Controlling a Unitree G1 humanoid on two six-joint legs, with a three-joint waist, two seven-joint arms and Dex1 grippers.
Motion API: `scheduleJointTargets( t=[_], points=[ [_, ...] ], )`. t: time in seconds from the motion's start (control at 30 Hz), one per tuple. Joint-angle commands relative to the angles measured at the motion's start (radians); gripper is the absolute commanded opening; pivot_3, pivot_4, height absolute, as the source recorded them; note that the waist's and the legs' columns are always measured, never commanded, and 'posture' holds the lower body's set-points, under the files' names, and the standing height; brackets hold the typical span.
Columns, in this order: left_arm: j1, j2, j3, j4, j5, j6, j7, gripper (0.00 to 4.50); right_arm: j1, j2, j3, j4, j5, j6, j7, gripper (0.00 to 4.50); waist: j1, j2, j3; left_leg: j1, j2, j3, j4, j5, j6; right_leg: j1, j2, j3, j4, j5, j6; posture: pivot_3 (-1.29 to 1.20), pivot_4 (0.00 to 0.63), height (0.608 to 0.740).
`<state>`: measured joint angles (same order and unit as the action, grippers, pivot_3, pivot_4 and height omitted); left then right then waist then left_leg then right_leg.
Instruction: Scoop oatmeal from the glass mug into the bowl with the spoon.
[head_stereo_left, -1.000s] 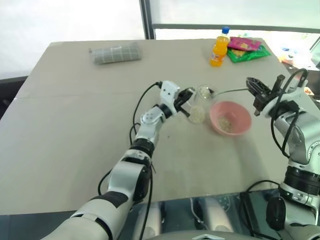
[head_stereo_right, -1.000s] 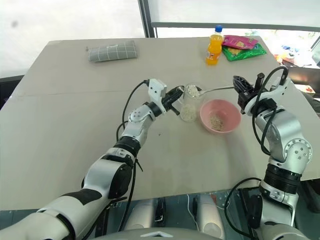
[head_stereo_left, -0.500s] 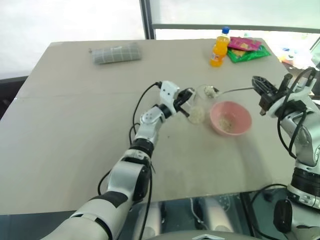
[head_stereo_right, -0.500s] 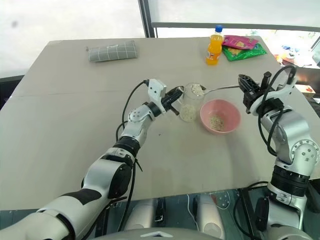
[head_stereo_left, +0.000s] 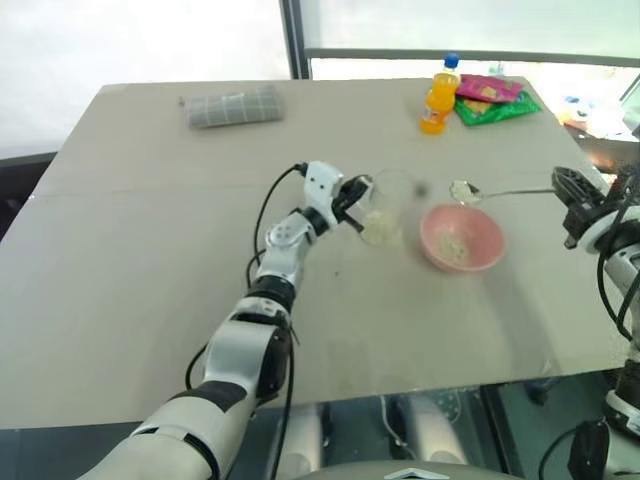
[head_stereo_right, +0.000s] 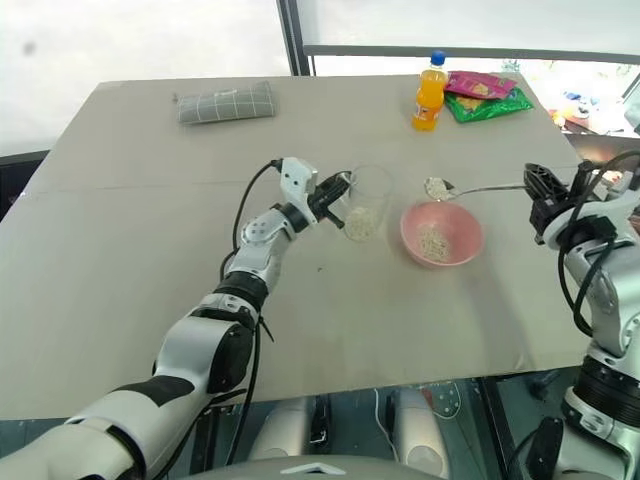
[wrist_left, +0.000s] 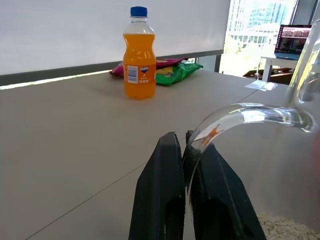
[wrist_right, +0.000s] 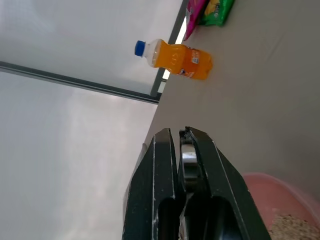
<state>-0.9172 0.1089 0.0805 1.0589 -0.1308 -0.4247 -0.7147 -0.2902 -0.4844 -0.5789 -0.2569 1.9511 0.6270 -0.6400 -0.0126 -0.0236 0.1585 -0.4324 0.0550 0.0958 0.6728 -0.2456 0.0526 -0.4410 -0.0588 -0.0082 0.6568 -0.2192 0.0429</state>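
Observation:
My left gripper (head_stereo_left: 352, 192) is shut on the handle of the glass mug (head_stereo_left: 384, 206), which stands on the table with oatmeal (head_stereo_right: 360, 226) in its bottom. The left wrist view shows the black fingers (wrist_left: 165, 195) pinching the clear handle (wrist_left: 250, 112). The pink bowl (head_stereo_left: 461, 237) sits just right of the mug with a little oatmeal (head_stereo_right: 433, 241) inside. At the far right, my right gripper (head_stereo_left: 566, 192) is shut on the handle of the spoon (head_stereo_left: 505, 191). Its oval bowl carries a small heap of oatmeal (head_stereo_left: 461, 189) above the pink bowl's far rim.
An orange bottle with a blue cap (head_stereo_left: 438, 95) and coloured snack packets (head_stereo_left: 495, 98) stand at the table's far right. A grey folded cloth (head_stereo_left: 233, 105) lies at the far left. The table's right edge runs close to my right arm.
My right gripper drew the spoon, loaded with oatmeal, out of the mug and rightward, over the pink bowl's far rim. The left gripper shifted the mug slightly left.

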Motion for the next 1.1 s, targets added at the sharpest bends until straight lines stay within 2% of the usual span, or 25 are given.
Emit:
scheduleJointTargets(
  t=[0.03,0.37,0.53,0.73,0.9,1.1],
  points=[
    [-0.012,0.008,0.020,-0.014,-0.018,-0.029,-0.003,0.03,0.013,-0.094,0.023,-0.019,-0.081,0.037,0.064,0.00,-0.001,0.000,0.000,0.000,0.000,0.000,0.000,0.000,0.000,0.000,0.000,0.000,0.000,0.000,0.000,0.00,0.150,0.740],
    [0.016,0.006,0.033,-0.053,-0.035,-0.018,-0.004,0.03,-0.088,-0.292,0.243,-0.089,-0.522,0.120,0.325,0.00,-0.001,0.000,0.000,0.001,0.000,0.000,0.000,0.000,0.000,0.000,0.001,0.002,0.000,0.000,0.000,0.00,0.150,0.740],
    [0.038,0.007,0.036,-0.111,-0.058,0.054,-0.019,0.03,-0.170,-0.408,0.402,-0.181,-0.809,0.138,0.521,0.00,0.002,0.000,0.000,0.000,0.000,-0.001,0.001,0.000,0.000,0.000,0.001,0.001,0.000,0.000,0.000,0.00,0.150,0.740],
    [0.064,0.016,0.042,-0.189,-0.082,0.130,-0.023,0.03,-0.205,-0.510,0.504,-0.237,-1.007,0.156,0.744,0.00,0.003,0.000,0.000,0.000,0.000,-0.001,0.001,0.000,0.000,0.000,0.001,0.000,-0.001,0.000,0.000,0.00,0.150,0.740],
    [0.077,0.020,0.036,-0.239,-0.086,0.169,-0.016,0.03,-0.217,-0.489,0.468,-0.196,-1.062,0.169,0.814,0.00,0.003,0.000,0.000,0.000,0.000,-0.001,0.002,0.000,0.000,0.000,0.001,0.000,-0.001,0.000,0.000,0.00,0.150,0.740],
    [0.080,0.030,0.029,-0.268,-0.084,0.194,-0.017,0.03,-0.435,-0.274,0.287,-0.057,-0.795,0.256,0.619,0.00,-0.001,0.000,0.000,0.000,0.000,0.000,0.005,0.000,0.000,0.001,0.001,0.001,0.001,0.000,0.000,0.00,0.150,0.740]
  ],
)
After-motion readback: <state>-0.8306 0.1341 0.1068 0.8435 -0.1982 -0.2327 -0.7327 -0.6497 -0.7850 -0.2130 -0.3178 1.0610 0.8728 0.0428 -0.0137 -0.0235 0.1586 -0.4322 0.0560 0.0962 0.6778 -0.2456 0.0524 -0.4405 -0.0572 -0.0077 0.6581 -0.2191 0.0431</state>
